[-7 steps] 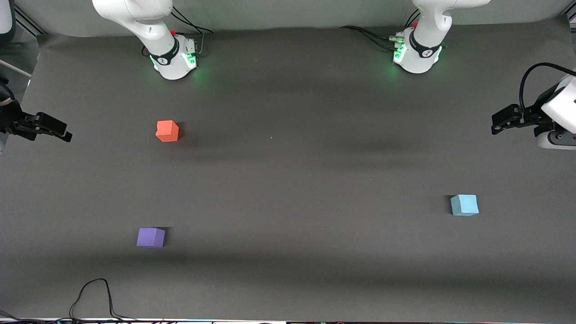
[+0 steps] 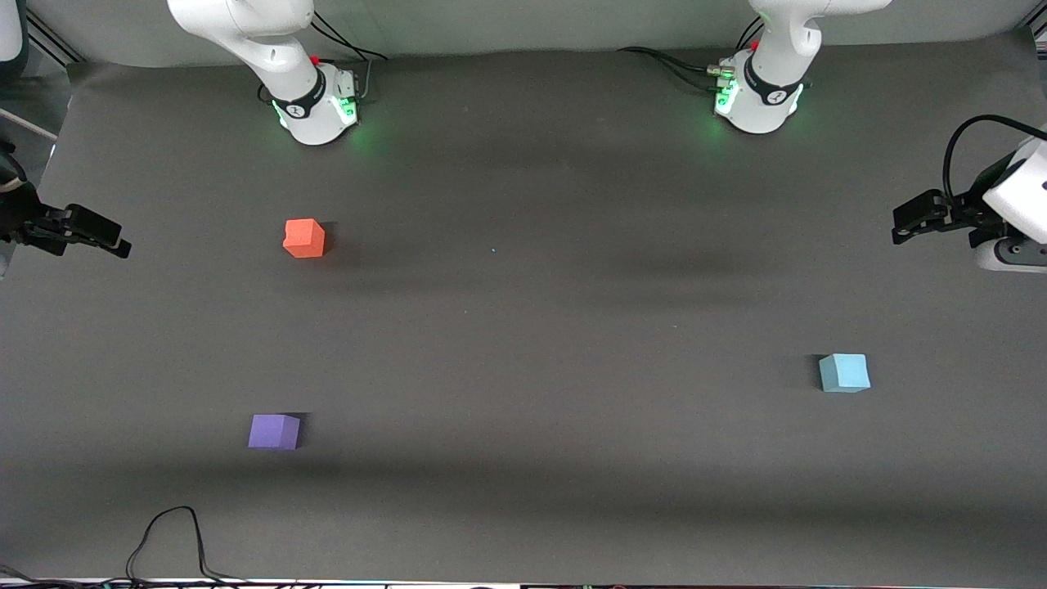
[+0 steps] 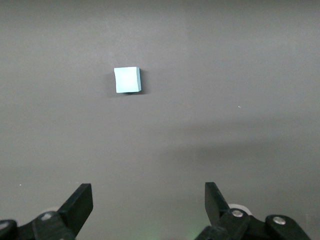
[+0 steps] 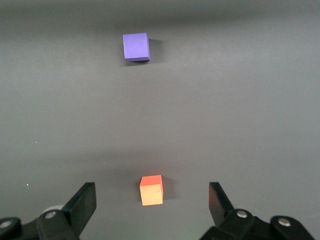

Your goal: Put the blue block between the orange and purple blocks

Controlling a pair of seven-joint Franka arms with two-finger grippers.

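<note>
I have the blue block (image 2: 844, 373) sitting alone on the tabletop (image 2: 523, 327) toward the left arm's end, nearer the front camera than either arm base. The left tool (image 2: 900, 230) hangs in the air at that same end, over the tabletop's edge, and my left wrist view shows its fingers (image 3: 80, 205) spread wide with nothing between them and the block ahead of them, well apart. So the left arm is plainly the nearer one, and I judge the pick should be its job: it has to come toward the front camera and down onto the block.

The orange block (image 2: 304, 238) and the purple block (image 2: 274, 431) both lie toward the right arm's end, the purple one nearer the front camera, with open tabletop between them. That gap is my target, and it is a long carry across the tabletop from where the blue block lies.

The right tool (image 2: 114, 244) waits at its own end, also spread and empty, with the orange block showing between its fingers (image 4: 82, 206) in the right wrist view.
</note>
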